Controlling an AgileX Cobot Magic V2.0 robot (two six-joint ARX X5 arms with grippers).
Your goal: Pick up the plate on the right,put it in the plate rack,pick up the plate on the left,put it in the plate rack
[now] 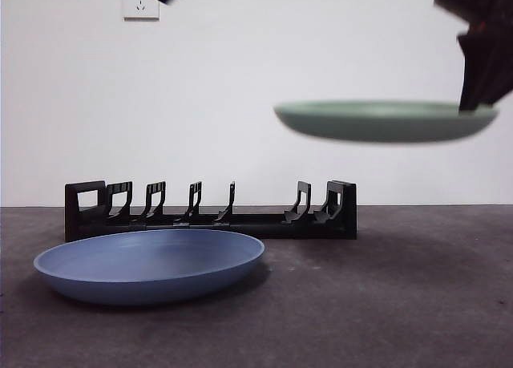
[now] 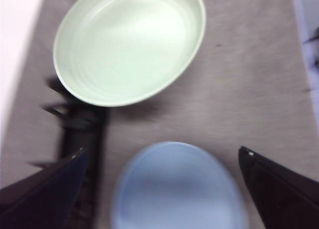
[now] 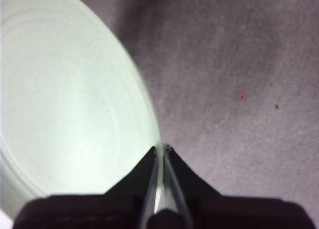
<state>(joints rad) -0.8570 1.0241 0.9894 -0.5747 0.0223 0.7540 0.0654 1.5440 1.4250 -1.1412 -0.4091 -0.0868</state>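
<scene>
Nearest me the blue plate (image 1: 149, 264) lies before the plate rack (image 1: 211, 212), while my right gripper (image 3: 162, 150) pinches the green plate's (image 1: 385, 120) rim, holding it level aloft; left gripper (image 2: 159, 161) hangs spread above.

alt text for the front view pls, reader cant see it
A green plate hangs level in the air, gripped at its rim by the right gripper at the upper right edge. Below, a blue plate lies on the dark table before the empty black plate rack.
</scene>
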